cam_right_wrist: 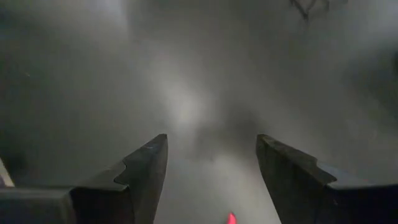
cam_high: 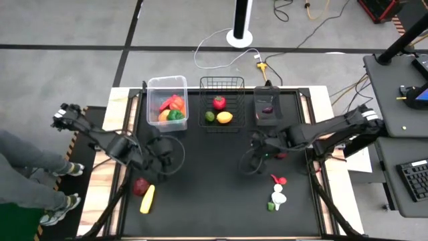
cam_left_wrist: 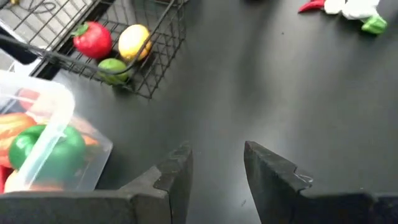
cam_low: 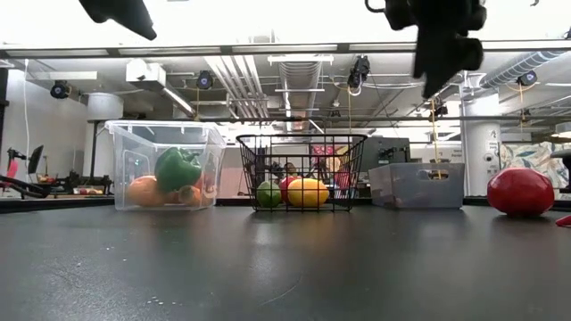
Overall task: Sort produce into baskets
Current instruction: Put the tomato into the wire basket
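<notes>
High view: both grippers hover over the counter (cam_high: 214, 207), empty; left gripper (cam_high: 175, 155) jaws narrowly parted, right gripper (cam_high: 249, 161) jaws wider.

The left gripper (cam_high: 164, 155) hangs over the black table (cam_high: 214, 201), with the clear plastic tub (cam_high: 155, 87) beyond it and the black wire-mesh basket (cam_high: 221, 84) right of that. The right gripper (cam_high: 253, 152) has the smaller dark smoky bin (cam_high: 268, 105) just beyond it.
</notes>
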